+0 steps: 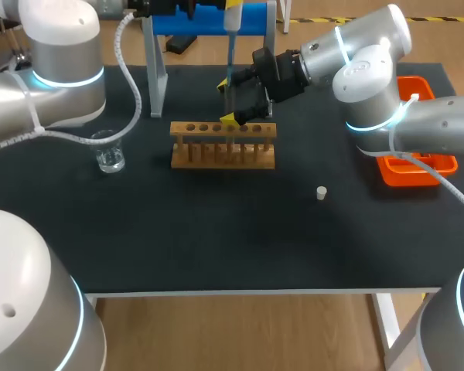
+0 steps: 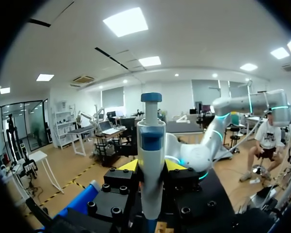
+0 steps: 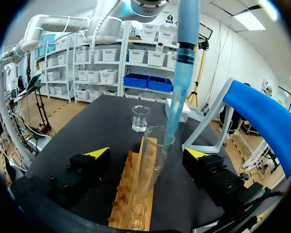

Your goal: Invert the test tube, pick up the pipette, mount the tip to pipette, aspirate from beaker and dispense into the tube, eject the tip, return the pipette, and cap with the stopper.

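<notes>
From the head view, the wooden rack (image 1: 223, 147) stands mid-table, with the beaker (image 1: 109, 151) well to its left and the stopper (image 1: 322, 193) off to its right.

Left wrist view: the left gripper (image 2: 152, 167) is clenched on the pipette (image 2: 151, 141).

Right wrist view: the right gripper (image 3: 148, 154) is released and straddles the test tube (image 3: 148, 160) in the rack. The pipette tip (image 3: 173, 111) dips into the tube's mouth.

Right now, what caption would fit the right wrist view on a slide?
Pipette tip inside the test tube in the wooden rack, open right claw on either side.

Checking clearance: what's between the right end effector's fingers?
Right wrist view: clear glass test tube in wooden rack, translucent tip of the blue pipette at its mouth.
</notes>
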`<state>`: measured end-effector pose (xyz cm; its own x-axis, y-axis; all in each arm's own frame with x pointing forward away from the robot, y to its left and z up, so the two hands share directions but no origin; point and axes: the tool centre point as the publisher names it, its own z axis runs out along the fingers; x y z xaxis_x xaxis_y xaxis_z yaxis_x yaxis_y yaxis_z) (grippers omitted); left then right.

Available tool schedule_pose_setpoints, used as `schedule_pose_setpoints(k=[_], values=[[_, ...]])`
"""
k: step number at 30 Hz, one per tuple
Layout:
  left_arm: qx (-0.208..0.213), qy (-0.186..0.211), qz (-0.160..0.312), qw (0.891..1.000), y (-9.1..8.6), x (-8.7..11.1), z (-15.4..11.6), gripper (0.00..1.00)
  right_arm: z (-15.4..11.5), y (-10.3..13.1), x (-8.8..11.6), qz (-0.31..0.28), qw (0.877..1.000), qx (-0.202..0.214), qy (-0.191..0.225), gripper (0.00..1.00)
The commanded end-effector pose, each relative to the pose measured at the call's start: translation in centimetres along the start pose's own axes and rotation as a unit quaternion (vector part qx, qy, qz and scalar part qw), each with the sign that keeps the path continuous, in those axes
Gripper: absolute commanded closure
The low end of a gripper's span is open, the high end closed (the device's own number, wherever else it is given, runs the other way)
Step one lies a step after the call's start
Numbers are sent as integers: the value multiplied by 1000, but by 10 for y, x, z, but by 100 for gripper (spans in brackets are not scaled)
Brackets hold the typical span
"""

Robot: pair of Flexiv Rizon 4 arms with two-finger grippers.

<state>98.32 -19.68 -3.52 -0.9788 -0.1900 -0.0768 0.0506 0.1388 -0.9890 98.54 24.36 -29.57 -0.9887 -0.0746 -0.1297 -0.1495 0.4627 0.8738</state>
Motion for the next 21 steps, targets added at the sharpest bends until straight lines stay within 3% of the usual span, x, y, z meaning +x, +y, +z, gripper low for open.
schedule_pose_setpoints(k=[1, 21], values=[[4, 6, 0, 1000, 0, -5, 8, 100, -1, 0, 0, 0, 1000, 1, 0, 0], [10, 4, -7, 1000, 1, 28, 1, 100, -1, 0, 0, 0, 1000, 1, 0, 0]])
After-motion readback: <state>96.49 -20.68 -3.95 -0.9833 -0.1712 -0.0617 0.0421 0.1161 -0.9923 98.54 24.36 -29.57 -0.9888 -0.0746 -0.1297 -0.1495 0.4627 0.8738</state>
